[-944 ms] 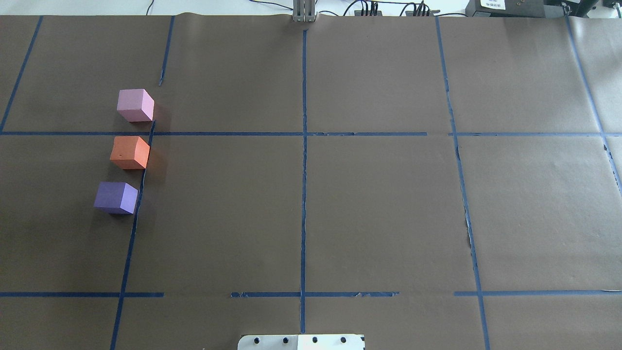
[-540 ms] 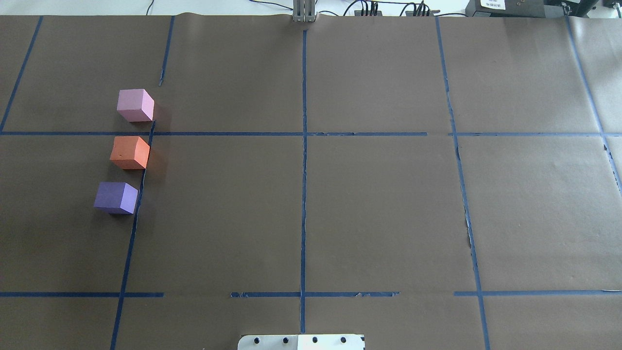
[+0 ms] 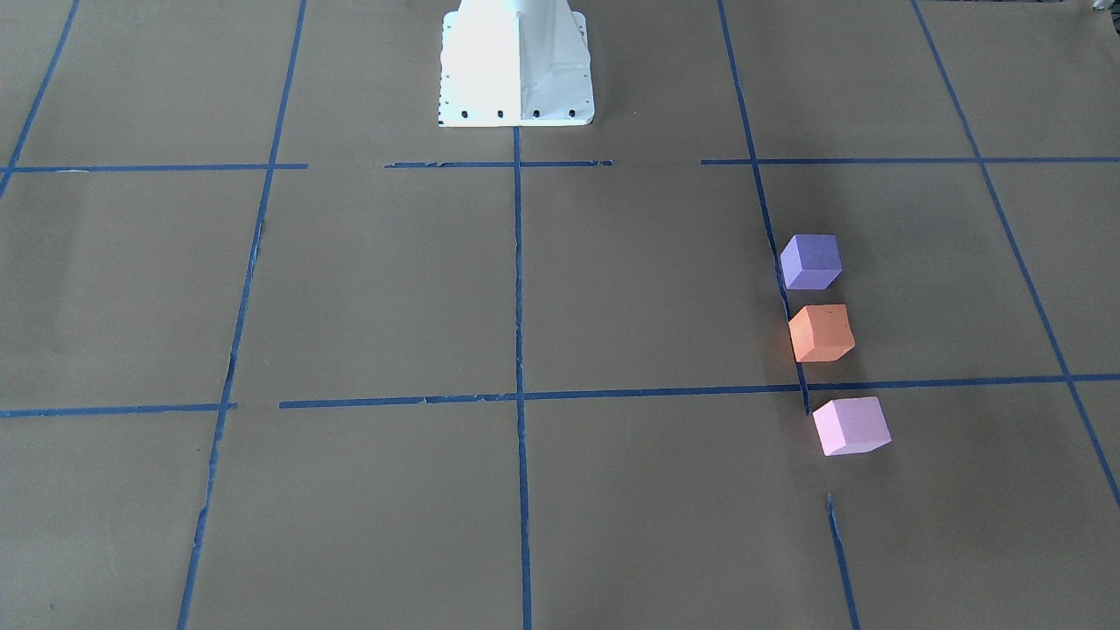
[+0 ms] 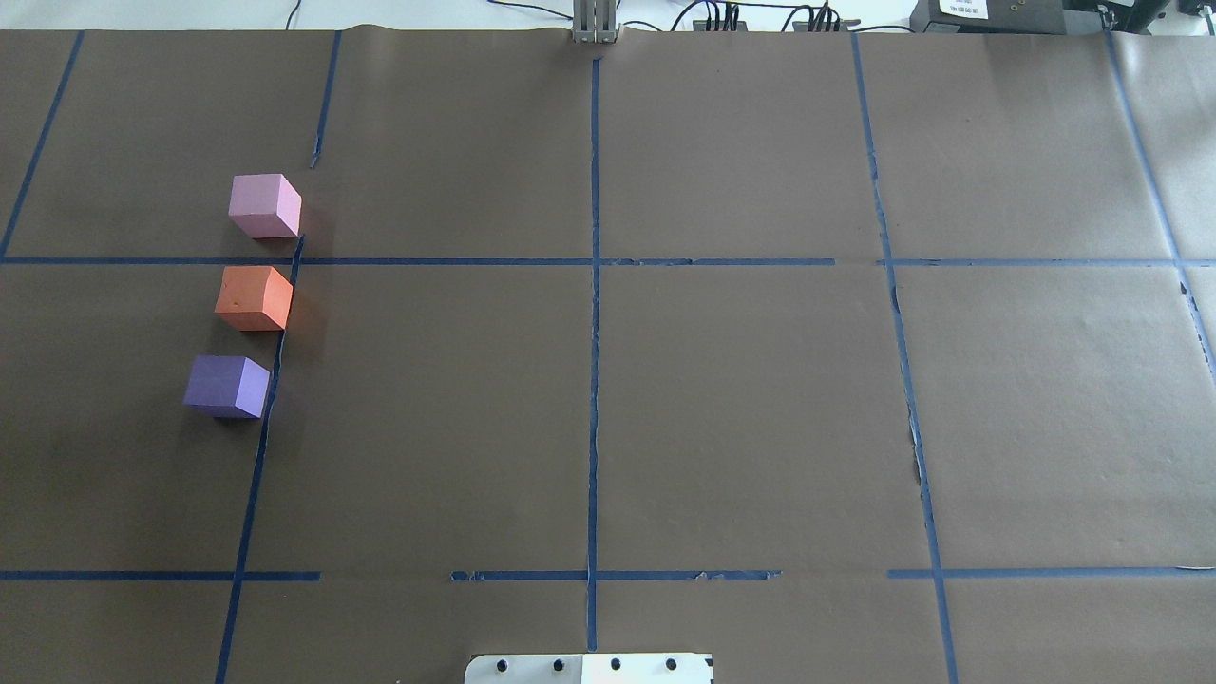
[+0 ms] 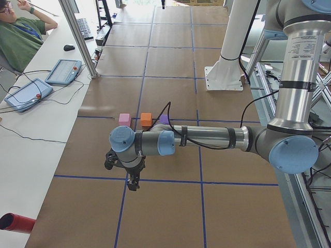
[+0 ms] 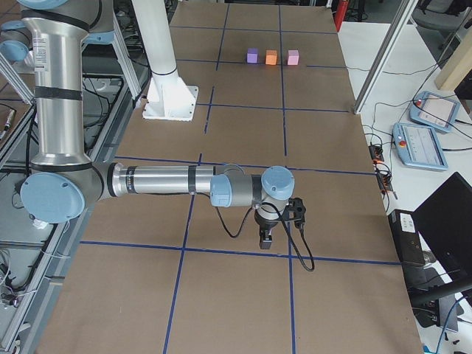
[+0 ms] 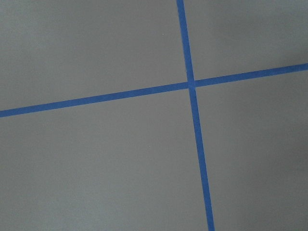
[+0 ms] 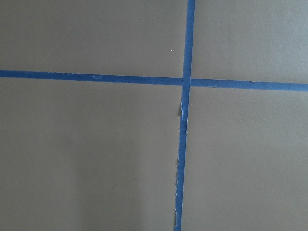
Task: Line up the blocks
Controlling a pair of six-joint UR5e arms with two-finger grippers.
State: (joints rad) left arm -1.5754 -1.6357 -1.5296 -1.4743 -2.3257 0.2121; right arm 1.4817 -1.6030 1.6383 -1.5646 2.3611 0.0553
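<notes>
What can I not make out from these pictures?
- left gripper: shown only in the exterior left view, small; open or shut unclear.
- right gripper: shown only in the exterior right view; same.
- purple block: partly hidden by the left arm in the exterior left view.
- Wrist views: only blue tape on brown paper.

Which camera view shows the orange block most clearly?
The overhead exterior view: the orange block appears large and unobstructed, between the pink block and the purple block. The front-facing view shows it almost as well. Both side views show it small and far away. The wrist views show only brown paper and blue tape.
</notes>
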